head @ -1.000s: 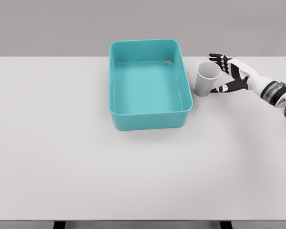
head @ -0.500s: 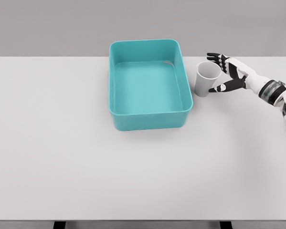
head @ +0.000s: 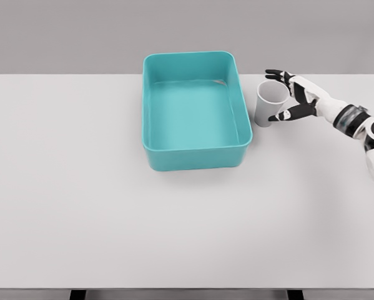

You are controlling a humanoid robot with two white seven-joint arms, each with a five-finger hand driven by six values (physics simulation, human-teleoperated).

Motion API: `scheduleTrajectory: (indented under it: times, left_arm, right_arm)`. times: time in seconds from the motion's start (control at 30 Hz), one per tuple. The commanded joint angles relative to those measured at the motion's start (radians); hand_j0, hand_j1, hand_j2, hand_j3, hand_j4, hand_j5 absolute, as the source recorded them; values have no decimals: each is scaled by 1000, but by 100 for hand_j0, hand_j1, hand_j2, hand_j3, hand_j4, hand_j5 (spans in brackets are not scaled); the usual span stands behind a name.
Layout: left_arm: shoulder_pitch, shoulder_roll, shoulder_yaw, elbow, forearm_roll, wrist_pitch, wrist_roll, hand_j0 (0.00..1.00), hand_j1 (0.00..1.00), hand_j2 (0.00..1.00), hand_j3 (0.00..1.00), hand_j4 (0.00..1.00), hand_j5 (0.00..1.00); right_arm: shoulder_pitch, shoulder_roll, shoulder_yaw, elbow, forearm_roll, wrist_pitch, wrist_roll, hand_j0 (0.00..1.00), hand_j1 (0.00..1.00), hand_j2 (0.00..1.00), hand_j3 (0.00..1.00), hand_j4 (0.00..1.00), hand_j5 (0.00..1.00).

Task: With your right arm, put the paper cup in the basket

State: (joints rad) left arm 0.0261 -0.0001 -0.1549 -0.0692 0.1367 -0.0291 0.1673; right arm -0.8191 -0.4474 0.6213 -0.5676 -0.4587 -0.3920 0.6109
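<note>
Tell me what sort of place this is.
Most likely a simulated tabletop test scene, not a real room: a plain white table against a blank grey backdrop, holding only a teal basket and a paper cup, with the right robot hand open beside the cup.

Cup (head: pixel 271 103) right of basket (head: pixel 195 154) (on table (head: pixel 80 206)).

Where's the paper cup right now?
In the head view, the paper cup stands upright on the table, just right of the teal basket, with the open right hand curved around its right side.
</note>
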Motion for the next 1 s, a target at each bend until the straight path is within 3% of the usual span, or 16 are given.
scheduleTrajectory:
  times: [0.0, 0.37, 0.7, 0.97]
  left_arm:
    - [0, 0, 0, 0, 0, 0, 0, 100, 100, 100, 100, 100, 100]
    - [0, 0, 0, 0, 0, 0, 0, 100, 100, 100, 100, 100, 100]
    - [0, 0, 0, 0, 0, 0, 0, 100, 100, 100, 100, 100, 100]
    - [0, 0, 0, 0, 0, 0, 0, 100, 100, 100, 100, 100, 100]
  right_arm:
    - [0, 3, -2, -1, -6, 1, 0, 100, 100, 100, 100, 100, 100]
    - [0, 3, 1, -1, -6, 2, 0, 98, 98, 98, 98, 98, 98]
    - [0, 3, 3, -1, -5, 2, 0, 80, 80, 80, 80, 80, 80]
    - [0, 4, 3, -21, 0, 1, 0, 78, 78, 78, 78, 78, 78]
